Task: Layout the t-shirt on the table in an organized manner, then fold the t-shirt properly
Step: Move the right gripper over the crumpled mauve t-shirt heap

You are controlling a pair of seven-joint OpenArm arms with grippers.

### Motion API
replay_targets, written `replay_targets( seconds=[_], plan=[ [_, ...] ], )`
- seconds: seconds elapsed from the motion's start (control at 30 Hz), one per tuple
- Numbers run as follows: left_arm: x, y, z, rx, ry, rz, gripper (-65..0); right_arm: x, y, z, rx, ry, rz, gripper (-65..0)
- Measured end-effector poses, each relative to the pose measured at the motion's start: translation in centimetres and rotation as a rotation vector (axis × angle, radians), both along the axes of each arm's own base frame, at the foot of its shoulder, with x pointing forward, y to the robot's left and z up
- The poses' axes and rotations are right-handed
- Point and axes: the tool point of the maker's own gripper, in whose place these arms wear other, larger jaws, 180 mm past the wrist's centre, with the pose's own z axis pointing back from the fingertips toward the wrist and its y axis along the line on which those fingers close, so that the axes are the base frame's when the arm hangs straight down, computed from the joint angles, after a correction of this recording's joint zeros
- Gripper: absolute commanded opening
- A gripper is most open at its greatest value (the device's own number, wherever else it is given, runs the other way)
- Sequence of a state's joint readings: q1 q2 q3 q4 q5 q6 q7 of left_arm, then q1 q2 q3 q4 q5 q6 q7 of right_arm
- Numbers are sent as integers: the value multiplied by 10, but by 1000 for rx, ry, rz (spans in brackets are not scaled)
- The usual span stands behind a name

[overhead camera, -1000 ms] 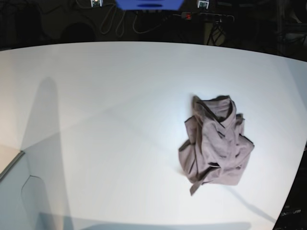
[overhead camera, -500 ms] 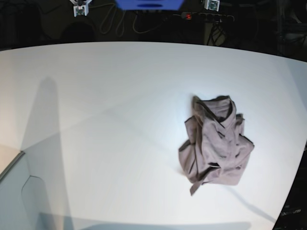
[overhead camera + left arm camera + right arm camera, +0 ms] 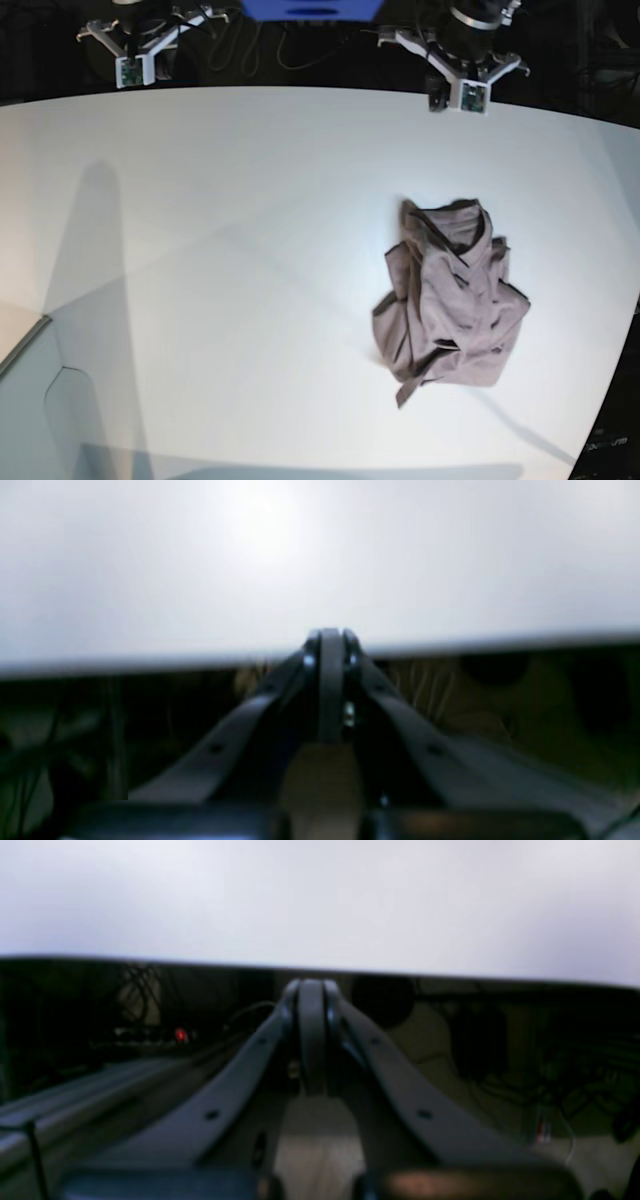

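Note:
The mauve-grey t-shirt (image 3: 450, 295) lies crumpled in a heap on the right half of the white table (image 3: 220, 230). Nothing touches it. My left gripper (image 3: 458, 92) hangs over the table's far edge at the upper right, well behind the shirt. My right gripper (image 3: 132, 65) hovers beyond the far edge at the upper left. In the left wrist view the fingers (image 3: 330, 640) are pressed together and empty, with the table's edge (image 3: 500, 642) just ahead. The right wrist view shows the same: fingers (image 3: 311, 990) shut on nothing, the table (image 3: 350, 900) beyond them. Neither wrist view shows the shirt.
Behind the table are a blue object (image 3: 310, 8), loose cables (image 3: 235, 50) and a power strip with a red light (image 3: 392, 33). A tan board and a pale box (image 3: 30, 400) sit at the lower left corner. The table's curved edge runs down the right side.
Both arms have come down into the base view at the table's far edge, where only their tips showed before. The shirt has not moved.

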State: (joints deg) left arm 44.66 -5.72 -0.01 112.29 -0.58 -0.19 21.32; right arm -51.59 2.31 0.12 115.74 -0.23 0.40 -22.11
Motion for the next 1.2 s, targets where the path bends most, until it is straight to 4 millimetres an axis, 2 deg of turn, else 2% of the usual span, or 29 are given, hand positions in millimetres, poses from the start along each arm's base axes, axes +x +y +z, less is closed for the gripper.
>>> replay_targets(
  seconds=[0.1, 0.23, 0.33, 0.43, 0.53, 0.67, 0.77, 0.9, 1.03, 1.2],
  plan=[
    [15, -1, 12, 1, -36, -2, -591, 9, 2, 1, 6, -18, -2, -650],
    [27, 0, 15, 4, -58, -2, -406, 29, 7, 7, 17, -67, 7, -650],
    [34, 0, 19, 5, -80, -5, -317, 42, 9, 10, 27, -100, -13, -650],
    [43, 0, 20, 5, -99, -3, -306, 50, 14, 13, 43, -123, -22, -640],
    [55, 4, 18, 13, -113, 2, -303, 57, 20, 16, 50, -138, -4, -550],
    [65, 32, 6, 41, -102, 108, -270, 66, 38, 20, 90, -162, 26, -403],
    [75, 53, 1, 48, -107, 190, -245, 70, 54, 22, 122, -173, 54, -343],
    [98, 72, -2, 57, -134, 247, -245, 73, 69, 25, 150, -183, 89, -336],
    [113, 85, -14, 25, -119, 305, -245, 74, 72, 25, 154, -185, 94, -336],
    [117, 110, -31, -82, -95, 434, -246, 73, 71, 25, 154, -183, 94, -336]
  ],
)
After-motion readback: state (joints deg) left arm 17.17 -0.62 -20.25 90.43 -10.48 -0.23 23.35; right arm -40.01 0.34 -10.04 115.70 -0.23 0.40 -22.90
